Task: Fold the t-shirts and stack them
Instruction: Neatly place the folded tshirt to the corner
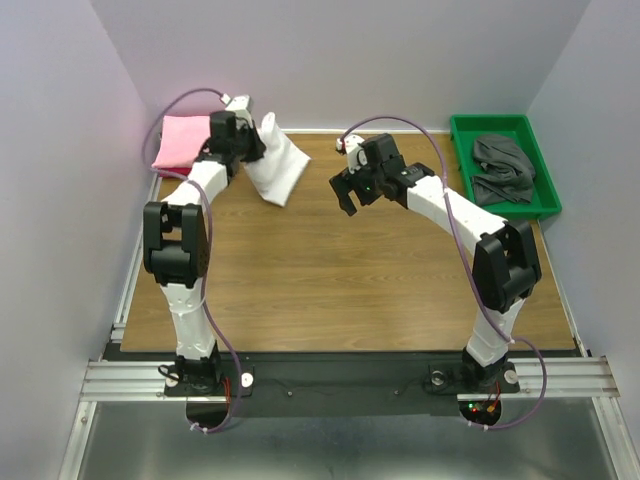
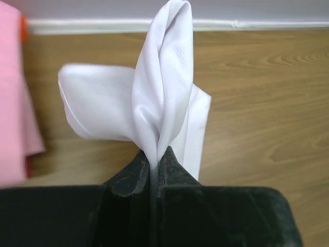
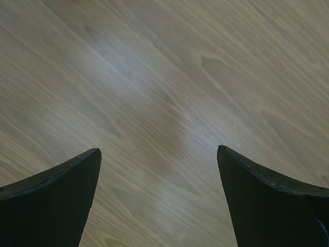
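The left gripper is pinching a fold of the white shirt, which bunches out ahead of it. The pink shirt lies just to its left. The right gripper is spread wide above the bare table. The dark grey shirt lies well to its right, in a green tray.

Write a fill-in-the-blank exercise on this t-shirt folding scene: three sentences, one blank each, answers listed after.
1. The left gripper is shut on the white t-shirt, while the right gripper is ___ and holds nothing.
2. The dark grey t-shirt lies inside the green tray, at the far ___ corner of the table.
3. The pink t-shirt lies at the far ___ corner.
Missing words: open; right; left.
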Controlling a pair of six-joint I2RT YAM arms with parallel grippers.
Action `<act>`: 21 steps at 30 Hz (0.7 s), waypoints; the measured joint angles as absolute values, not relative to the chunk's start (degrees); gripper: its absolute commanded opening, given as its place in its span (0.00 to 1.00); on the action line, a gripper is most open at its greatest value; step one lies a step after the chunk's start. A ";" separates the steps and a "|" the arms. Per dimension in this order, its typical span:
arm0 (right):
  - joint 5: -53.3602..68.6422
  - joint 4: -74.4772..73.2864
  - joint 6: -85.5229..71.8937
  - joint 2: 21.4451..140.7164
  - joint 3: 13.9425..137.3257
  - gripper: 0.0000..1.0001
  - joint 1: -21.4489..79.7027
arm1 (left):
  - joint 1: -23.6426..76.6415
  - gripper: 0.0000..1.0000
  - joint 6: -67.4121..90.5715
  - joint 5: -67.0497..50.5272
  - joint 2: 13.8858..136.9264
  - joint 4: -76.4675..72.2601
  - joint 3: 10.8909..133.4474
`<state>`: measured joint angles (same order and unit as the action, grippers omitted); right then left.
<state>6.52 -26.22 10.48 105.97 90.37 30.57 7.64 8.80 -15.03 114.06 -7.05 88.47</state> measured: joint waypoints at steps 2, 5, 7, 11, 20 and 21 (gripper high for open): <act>6.52 -26.79 10.48 105.97 89.30 1.00 30.46 | 5.32 0.00 5.96 -15.84 116.51 -5.58 93.76; 6.66 -27.53 10.46 105.97 88.33 1.00 30.46 | 2.15 0.00 1.50 -16.47 120.73 -3.16 101.06; 6.74 -27.88 10.44 105.97 88.12 1.00 30.44 | 0.67 0.00 -0.27 -16.47 123.15 -1.39 104.88; 7.18 -27.92 10.28 105.97 88.09 1.00 30.44 | -0.36 0.00 -3.20 -16.51 127.20 0.69 111.11; 7.57 -28.03 10.24 106.00 86.74 1.00 30.44 | 0.40 0.00 -6.04 -17.30 129.01 3.90 118.85; 7.62 -28.05 10.24 106.00 86.61 1.00 30.44 | 0.54 0.00 -6.20 -17.54 129.01 3.97 119.70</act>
